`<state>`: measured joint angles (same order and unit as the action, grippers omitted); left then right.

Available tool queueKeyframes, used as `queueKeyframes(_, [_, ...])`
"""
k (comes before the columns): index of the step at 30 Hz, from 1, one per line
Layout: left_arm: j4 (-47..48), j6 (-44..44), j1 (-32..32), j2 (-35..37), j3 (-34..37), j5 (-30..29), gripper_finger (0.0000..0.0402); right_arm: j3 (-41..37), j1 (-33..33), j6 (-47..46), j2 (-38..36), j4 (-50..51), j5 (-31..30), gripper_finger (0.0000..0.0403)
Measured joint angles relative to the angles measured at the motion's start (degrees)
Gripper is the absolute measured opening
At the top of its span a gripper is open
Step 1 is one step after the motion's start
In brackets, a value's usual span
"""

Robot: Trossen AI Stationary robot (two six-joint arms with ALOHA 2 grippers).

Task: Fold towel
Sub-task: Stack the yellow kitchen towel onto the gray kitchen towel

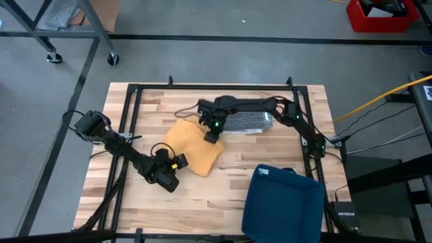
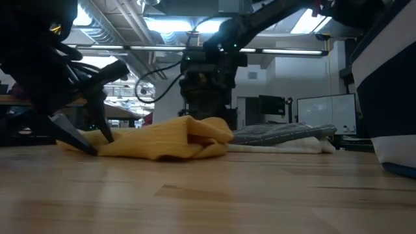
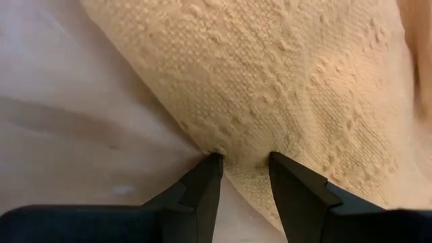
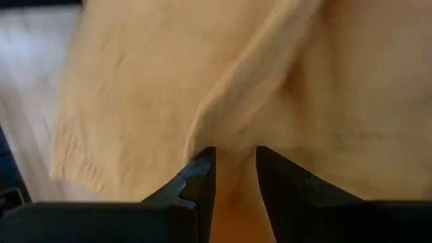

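From above, you see the yellow towel (image 1: 194,146) lying rumpled at the middle of the wooden table (image 1: 283,162), the left claw (image 1: 177,162) at its 7 o'clock edge and the right claw (image 1: 210,137) at its 1 o'clock edge, a blue bin (image 1: 283,202) at the table's 5 o'clock. At table height, the towel (image 2: 162,138) sits heaped before a grey folded cloth (image 2: 279,134), with ceiling lights behind. Your left wrist view shows the left claw (image 3: 244,165) part open over the towel hem, and your right wrist view shows the right claw (image 4: 235,162) part open above a raised fold.

Yellow towel (image 1: 192,147) rumpled, partly folded, mid-table.
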<state>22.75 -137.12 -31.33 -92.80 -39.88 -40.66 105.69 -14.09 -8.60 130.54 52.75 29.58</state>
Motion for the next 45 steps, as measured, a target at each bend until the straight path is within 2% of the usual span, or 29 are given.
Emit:
queueKeyframes(7, [8.1, 1.0, -1.8, 0.5, -0.1, -0.1, 0.0123, 0.0, 7.0, 2.1, 0.0, -0.3, 0.0, 0.0111])
queueKeyframes(12, [14.8, 1.5, -5.1, 2.7, 0.1, 0.8, 0.0123, 0.0, 9.8, 2.2, 0.0, -0.8, 0.0, 0.0111])
queueKeyframes(21, [28.9, 1.7, -12.9, 9.7, 0.1, 1.4, 0.0123, 0.0, 13.5, -8.0, 0.0, -4.4, 0.0, 0.0111])
queueKeyframes(26, [32.5, 1.7, -17.2, 13.0, 0.1, 1.2, 0.0123, 0.0, 16.0, -12.3, 0.0, -7.2, 0.0, 0.0111])
queueKeyframes(30, [30.5, 1.7, -20.1, 13.2, 0.1, 1.2, 0.0123, 0.0, 17.3, -14.3, 0.0, -8.0, 0.9, 0.0111])
queueKeyframes(38, [18.2, 6.0, -22.6, 13.1, 0.1, 0.7, 0.0123, 0.0, 17.0, -22.4, 0.0, -11.6, 10.0, 0.0110])
queueKeyframes(42, [10.8, 11.8, -22.0, 12.3, 0.0, -2.3, 0.0123, 0.0, 17.5, -23.1, 0.0, -13.9, 13.7, 0.0110])
queueKeyframes(45, [6.2, 14.7, -21.0, 11.1, 0.0, -5.2, 0.0123, 0.0, 17.9, -22.8, 0.0, -14.8, 18.8, 0.0110])
